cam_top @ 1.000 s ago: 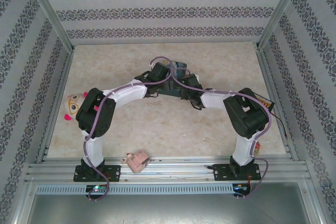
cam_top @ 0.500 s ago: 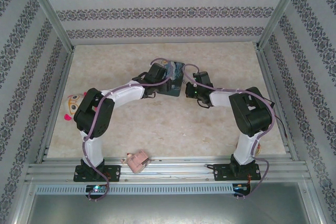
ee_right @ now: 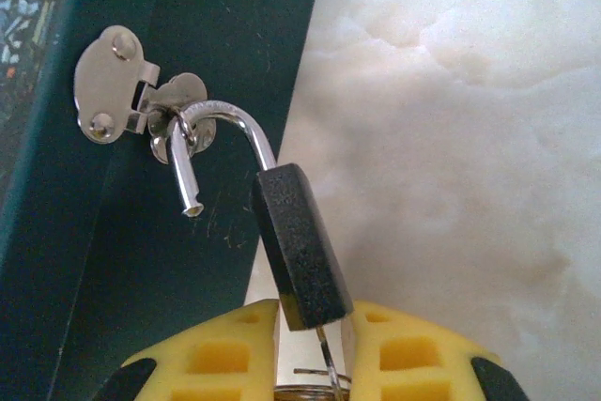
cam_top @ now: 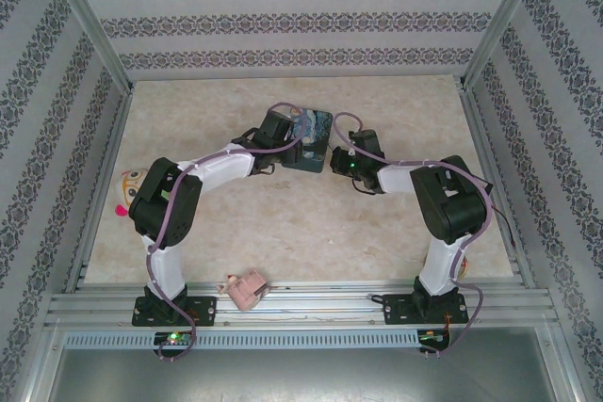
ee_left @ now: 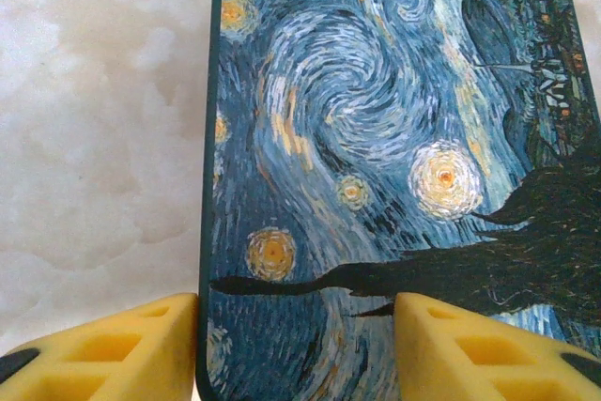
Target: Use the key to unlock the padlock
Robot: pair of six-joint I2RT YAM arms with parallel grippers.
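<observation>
The right pincer (ee_right: 310,354), narrow on the key (ee_right: 324,368), sits directly beneath the padlock (ee_right: 300,241). The padlock body slants up-left toward the hasp (ee_right: 117,91), where the shackle (ee_right: 235,124) is hooked.

Left hand (ee_left: 296,326) fingers apart, right hand (ee_right: 315,326) pinched nearly closed.

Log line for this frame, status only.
padlock: shackle open, hooked in tin hasp | right gripper: shut on key | left gripper: open over tin
</observation>
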